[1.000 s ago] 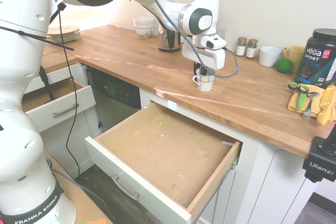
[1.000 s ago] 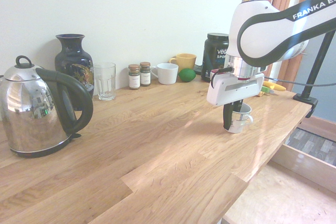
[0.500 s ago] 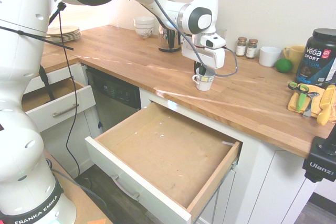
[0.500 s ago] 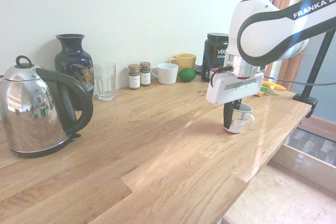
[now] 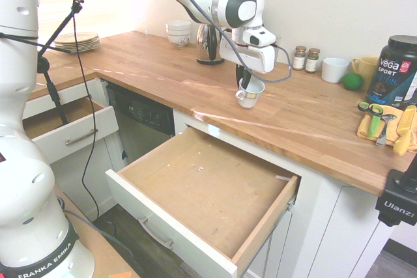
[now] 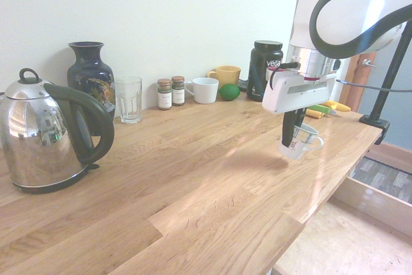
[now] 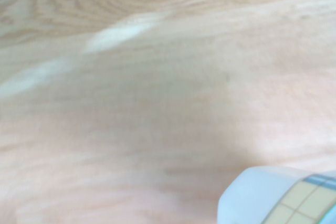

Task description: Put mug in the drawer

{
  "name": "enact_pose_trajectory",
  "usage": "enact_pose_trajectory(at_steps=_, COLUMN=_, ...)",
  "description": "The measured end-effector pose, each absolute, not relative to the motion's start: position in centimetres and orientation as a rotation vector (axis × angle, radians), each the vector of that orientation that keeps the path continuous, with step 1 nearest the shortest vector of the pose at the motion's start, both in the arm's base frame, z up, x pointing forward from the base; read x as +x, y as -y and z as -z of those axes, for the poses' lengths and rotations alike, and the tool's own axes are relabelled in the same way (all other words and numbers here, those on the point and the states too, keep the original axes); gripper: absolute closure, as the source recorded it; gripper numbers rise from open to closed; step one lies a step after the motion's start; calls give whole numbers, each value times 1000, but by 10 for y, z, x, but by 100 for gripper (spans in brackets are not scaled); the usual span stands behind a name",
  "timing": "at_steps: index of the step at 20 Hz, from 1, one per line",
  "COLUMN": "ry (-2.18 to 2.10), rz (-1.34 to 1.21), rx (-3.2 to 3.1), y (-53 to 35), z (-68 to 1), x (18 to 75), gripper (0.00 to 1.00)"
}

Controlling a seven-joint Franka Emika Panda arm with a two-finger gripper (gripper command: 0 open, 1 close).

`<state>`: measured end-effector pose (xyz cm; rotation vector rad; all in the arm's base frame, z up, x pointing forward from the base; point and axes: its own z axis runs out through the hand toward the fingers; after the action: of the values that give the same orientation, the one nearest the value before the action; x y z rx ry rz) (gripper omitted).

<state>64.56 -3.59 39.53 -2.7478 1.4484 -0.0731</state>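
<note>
We see the hand [image 5: 246,86] clamped on the mug's [image 5: 250,94] rim, holding it clear above the desk [image 5: 169,76], with the drawer [image 5: 208,190] open.

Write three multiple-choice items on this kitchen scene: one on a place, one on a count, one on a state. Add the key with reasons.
1. Where is the mug?
A. in the drawer
B. hanging clear above the countertop
C. beside the kettle

2. How many spice jars stand by the wall?
A. two
B. four
C. none

3. What state is the large drawer in?
A. shut
B. pulled open, nothing in it
C. open, full of plates

Key: 1 B, the gripper holds it by the rim, with its shadow on the countertop below. 2 A, the spice jars are a pair. 3 B, bare plywood shows.
</note>
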Motion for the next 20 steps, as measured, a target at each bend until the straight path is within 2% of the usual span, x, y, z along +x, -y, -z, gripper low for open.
enact_pose_trajectory(at_steps=8, ry=-1407, rz=107, rx=-2793, y=30, z=-435, x=596, gripper=100)
enact_pose_trajectory(at_steps=20, ry=-1307, rz=84, rx=-2859, y=35, z=-453, x=442, gripper=100)
